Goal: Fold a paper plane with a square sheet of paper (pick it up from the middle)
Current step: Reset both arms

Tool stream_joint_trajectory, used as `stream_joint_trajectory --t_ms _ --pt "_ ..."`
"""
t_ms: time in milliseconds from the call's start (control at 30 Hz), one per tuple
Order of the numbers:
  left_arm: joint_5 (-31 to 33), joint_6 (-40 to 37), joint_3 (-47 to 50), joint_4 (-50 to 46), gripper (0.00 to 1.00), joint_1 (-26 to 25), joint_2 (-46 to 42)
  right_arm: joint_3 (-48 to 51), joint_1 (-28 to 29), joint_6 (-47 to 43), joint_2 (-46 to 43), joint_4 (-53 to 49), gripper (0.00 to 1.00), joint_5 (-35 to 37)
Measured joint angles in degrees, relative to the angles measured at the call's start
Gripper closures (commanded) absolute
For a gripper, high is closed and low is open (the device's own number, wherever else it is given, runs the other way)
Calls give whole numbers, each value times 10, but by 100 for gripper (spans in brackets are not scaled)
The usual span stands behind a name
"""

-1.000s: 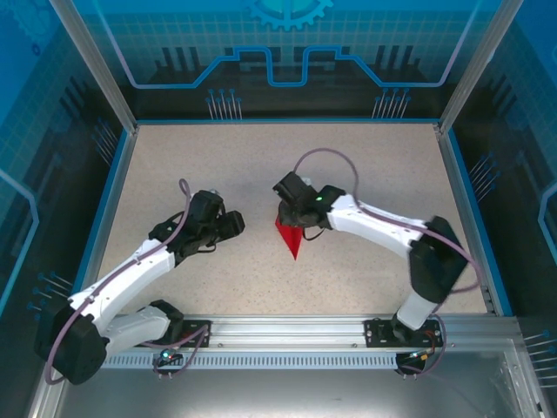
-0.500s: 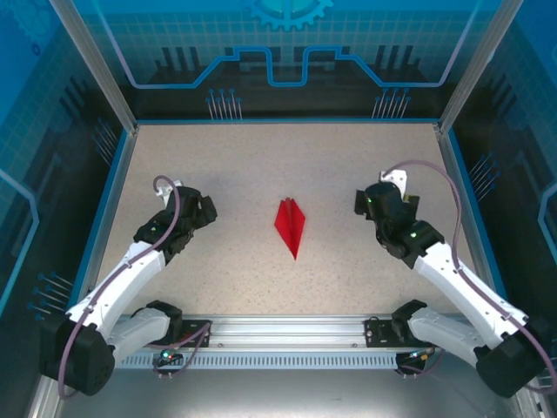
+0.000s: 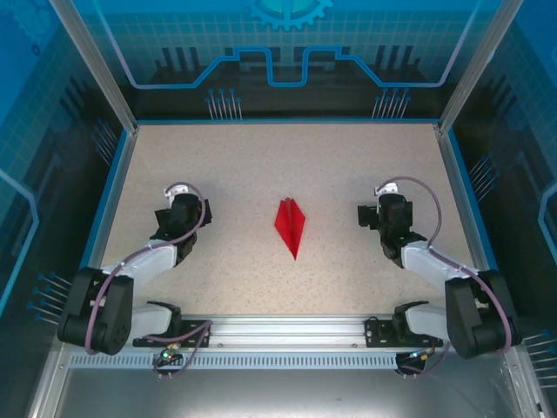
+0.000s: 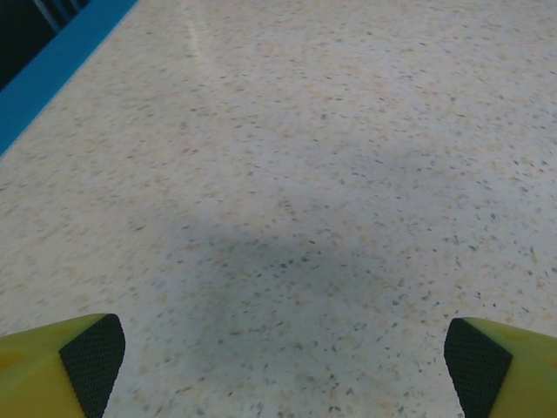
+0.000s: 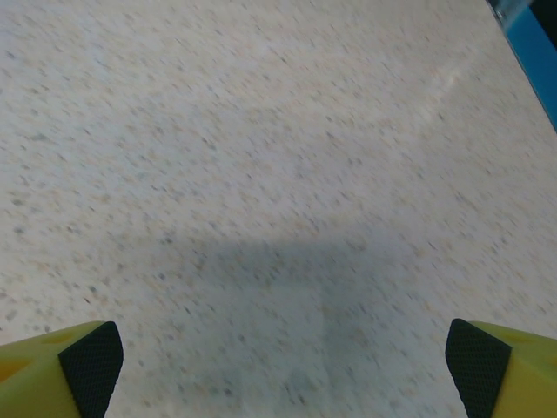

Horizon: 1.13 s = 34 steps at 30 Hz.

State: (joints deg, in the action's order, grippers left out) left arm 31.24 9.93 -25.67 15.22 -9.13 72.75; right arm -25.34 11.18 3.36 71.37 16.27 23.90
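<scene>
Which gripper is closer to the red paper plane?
Right, by a little. The right gripper sits to the right of the paper plane; the left gripper sits farther off on its left.

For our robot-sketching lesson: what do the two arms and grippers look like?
The left arm and right arm have white links, black joints and a looping mauve cable. The left gripper and right gripper have yellow fingers with black textured pads.

Lab test cell: aluminium frame (image 3: pixel 94 65), blue panels (image 3: pixel 287 43)
</scene>
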Motion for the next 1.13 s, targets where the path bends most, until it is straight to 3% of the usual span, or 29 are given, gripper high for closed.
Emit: stream_joint_trajectory --t_ms 367,567,1133 --pt "-158 -82 44 280 2 57 117 39 -44 -41 122 257 1 -127" --pt "-217 -87 38 286 1 75 146 31 -51 -40 145 263 1 -136" --pt "-243 -88 33 291 1 78 146 25 -56 -36 145 267 1 -139"
